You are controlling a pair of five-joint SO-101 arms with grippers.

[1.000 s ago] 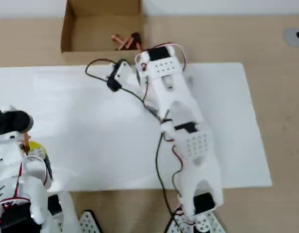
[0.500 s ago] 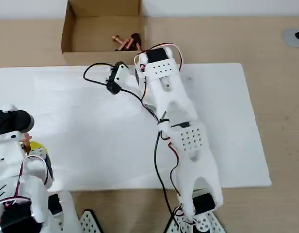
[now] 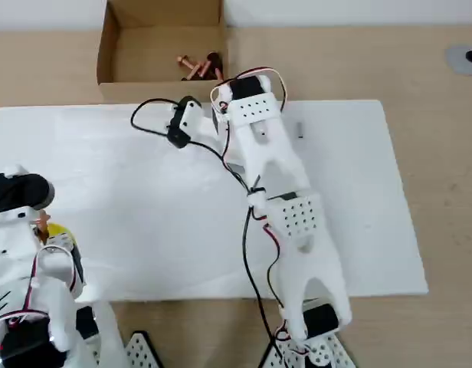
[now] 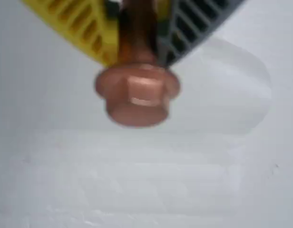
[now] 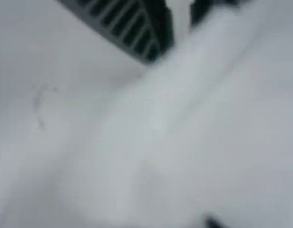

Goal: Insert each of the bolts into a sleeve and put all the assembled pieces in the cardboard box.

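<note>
2 white arms are mounted at the near edge of the table [image 3: 443, 153], which carries a white mat [image 3: 129, 199]. The left arm [image 3: 29, 261] is folded in close over its own base at the mat's near left corner, its wrist low above the mat. The left gripper [image 4: 138, 57] is clamped on 1 copper bolt [image 4: 137, 97]: the yellow finger [image 4: 75, 23] and the dark ribbed finger [image 4: 194, 23] press the shank from either side. The flanged hex head sticks out past the fingertips, pointing toward the mat and not touching it.

The right arm [image 3: 282, 176] is stretched out nearly straight, running from its base at the near edge diagonally across the mat to the far edge. Its wrist ends just in front of the right front corner of the cardboard box [image 3: 106, 46]. A black cable loops from the wrist across the mat. The right gripper [image 5: 180, 26] hangs close over the white surface, and whether its fingers are apart or together I cannot tell.

The cardboard box sits on the bare table just beyond the mat's far edge, open at the top. Several copper assembled pieces [image 3: 194, 66] lie in a loose cluster in its near right corner. 1 small grey item [image 3: 299, 129], too small to identify, lies on the mat just beside the right arm's wrist.
</note>
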